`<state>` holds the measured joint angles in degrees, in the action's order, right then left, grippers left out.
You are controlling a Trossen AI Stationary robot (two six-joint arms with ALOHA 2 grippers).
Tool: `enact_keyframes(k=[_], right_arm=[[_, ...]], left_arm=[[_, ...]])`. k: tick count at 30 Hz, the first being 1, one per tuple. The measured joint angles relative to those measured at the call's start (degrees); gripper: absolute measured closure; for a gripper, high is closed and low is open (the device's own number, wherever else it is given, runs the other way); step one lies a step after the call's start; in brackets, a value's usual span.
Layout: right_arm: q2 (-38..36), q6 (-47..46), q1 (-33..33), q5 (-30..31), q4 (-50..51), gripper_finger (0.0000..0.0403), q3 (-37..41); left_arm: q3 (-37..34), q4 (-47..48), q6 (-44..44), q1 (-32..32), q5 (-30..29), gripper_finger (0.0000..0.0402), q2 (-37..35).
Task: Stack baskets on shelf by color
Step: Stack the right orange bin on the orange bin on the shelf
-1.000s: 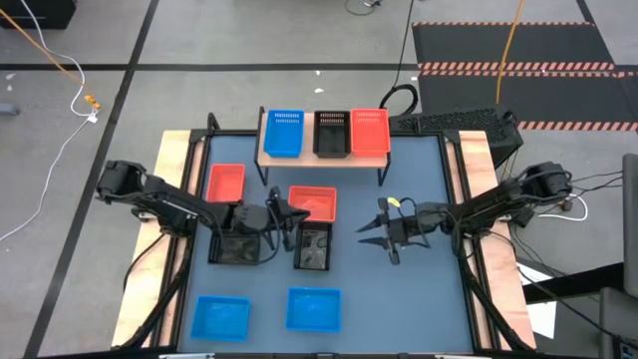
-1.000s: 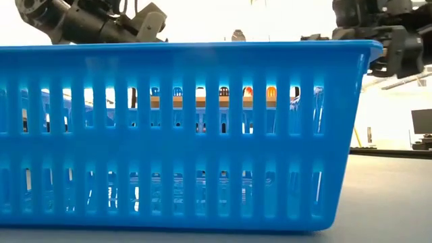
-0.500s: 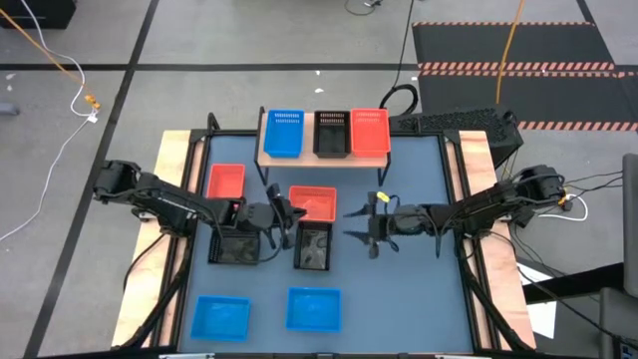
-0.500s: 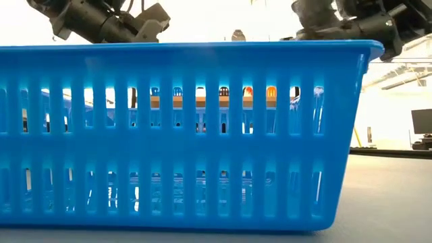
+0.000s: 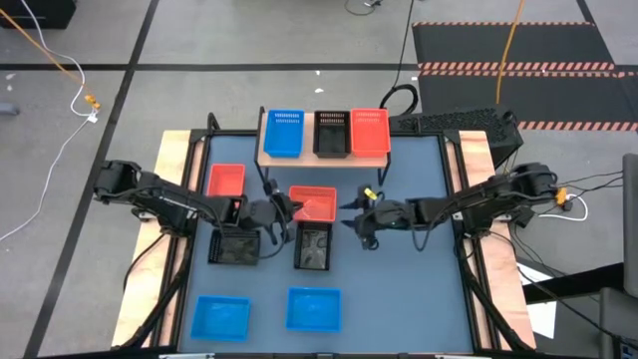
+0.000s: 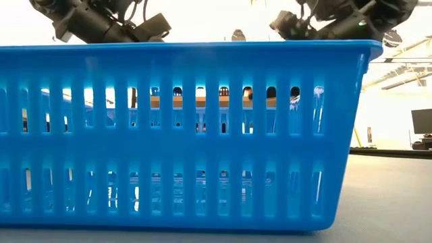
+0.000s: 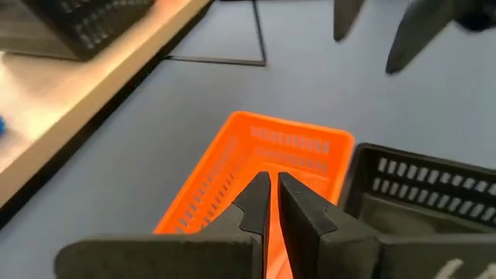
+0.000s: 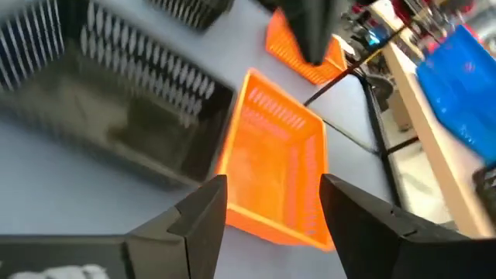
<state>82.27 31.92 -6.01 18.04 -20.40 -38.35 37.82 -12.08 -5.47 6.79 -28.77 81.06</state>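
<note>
- three baskets are on the shelf (image 5: 324, 158) already, one of each color: a blue basket (image 5: 283, 133) at its left end, a black basket (image 5: 331, 134) in the middle, a red basket (image 5: 370, 132) at its right end.
- six are left on the table (image 5: 419, 289), all in front of the shelf: a second red one (image 5: 225, 180) toward the shelf's left end, the red one i'm after (image 5: 313, 202) nearly in line with the shelf's middle, two black ones (image 5: 235, 246) (image 5: 313, 249) just past it, and two blue ones (image 5: 220, 316) (image 5: 314, 308) farthest from the shelf.
- my left claw (image 5: 277, 211) sits at the left edge of that middle red basket, fingers (image 7: 256, 203) pinched nearly together with only a thin gap; i can't tell whether the basket's wall is caught between them.
- my right claw (image 5: 357, 217) hangs spread wide just beside the same basket's right edge, holding nothing.
- by my reckoning the job is a third done: one layer laid, two more layers to stack by color.
</note>
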Motion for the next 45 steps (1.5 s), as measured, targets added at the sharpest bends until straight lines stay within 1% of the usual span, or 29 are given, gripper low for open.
enact_keyframes(k=[5,7,13,18,23,26,28,30,35,36,39,41,45], right_arm=[[3.33,19.91,2.0,-0.07,1.52,0.0202,-1.61],[4.93,26.2,2.85,-0.18,1.46,0.0202,-1.86],[11.51,38.52,4.98,-0.2,1.59,0.0202,-3.73],[17.53,43.21,6.75,-0.22,1.4,0.0202,-8.3],[20.51,43.23,7.18,-0.31,3.84,0.0207,-11.43],[20.82,42.24,7.18,-1.1,6.89,0.0227,-11.54],[20.52,40.88,7.18,-2.53,9.75,0.0251,-11.56],[20.22,38.79,7.18,-3.37,12.03,0.0284,-11.54],[17.28,36.07,6.53,-3.32,17.62,0.0384,-11.54],[16.19,35.72,6.22,-3.34,19.32,0.0393,-11.54],[11.42,32.21,5.12,-3.69,24.47,0.0395,-11.53],[7.7,26.9,4.67,-6.76,27.19,0.04,-11.54],[0.26,13.79,4.36,-19.3,30.85,0.0401,-11.52]], left_arm=[[0.0,-0.04,-0.9,-0.77,-0.1,0.0371,0.0],[0.0,0.08,-1.02,-0.72,-0.13,0.0371,0.0],[0.0,0.35,-1.02,-0.72,-0.13,0.0371,0.0],[0.0,0.38,-1.3,-0.68,-0.13,0.0371,0.0],[0.0,0.86,-1.75,-0.01,-0.13,0.0371,0.0],[0.0,2.09,-1.89,0.35,-0.11,0.0371,0.0],[0.0,2.98,-2.51,0.46,-0.09,0.0371,0.0],[-0.02,4.0,-3.67,0.46,-0.11,0.0371,0.0],[-0.02,5.89,-6.29,0.41,-0.11,0.0371,0.0],[-0.07,6.08,-6.6,0.41,-0.11,0.0371,0.0],[-0.07,6.39,-7.16,0.44,-0.11,0.0371,0.02],[-0.07,6.41,-8.61,0.44,-0.09,0.0371,0.02],[-0.07,6.35,-10.35,0.44,-0.1,0.0371,0.02]])
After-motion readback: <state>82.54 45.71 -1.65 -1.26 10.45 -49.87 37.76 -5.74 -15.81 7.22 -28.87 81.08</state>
